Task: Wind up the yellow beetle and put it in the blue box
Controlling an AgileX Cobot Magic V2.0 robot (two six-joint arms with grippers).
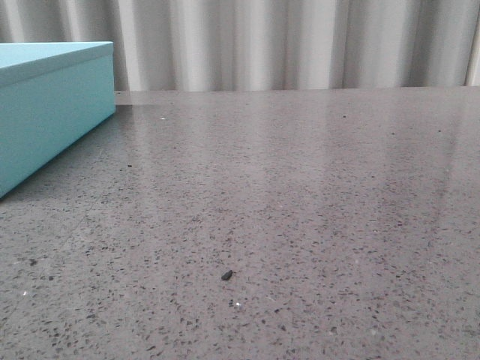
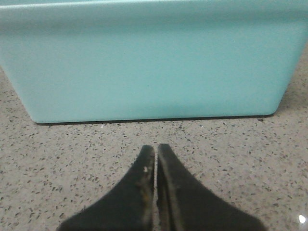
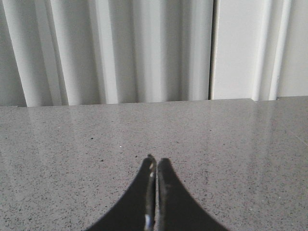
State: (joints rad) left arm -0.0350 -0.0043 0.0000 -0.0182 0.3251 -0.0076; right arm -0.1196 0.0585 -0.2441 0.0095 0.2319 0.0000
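Observation:
The blue box (image 1: 52, 105) stands at the far left of the grey speckled table in the front view. It fills the upper part of the left wrist view (image 2: 149, 62), side wall facing the camera. My left gripper (image 2: 156, 148) is shut and empty, low over the table a short way in front of that wall. My right gripper (image 3: 156, 161) is shut and empty, over bare table, pointing at the back edge. The yellow beetle is out of view in all frames. Neither gripper shows in the front view.
A pleated white curtain (image 1: 300, 45) hangs behind the table's back edge (image 1: 300, 90). A small dark speck (image 1: 226, 275) lies on the table near the front. A white panel (image 3: 240, 48) stands behind the table in the right wrist view.

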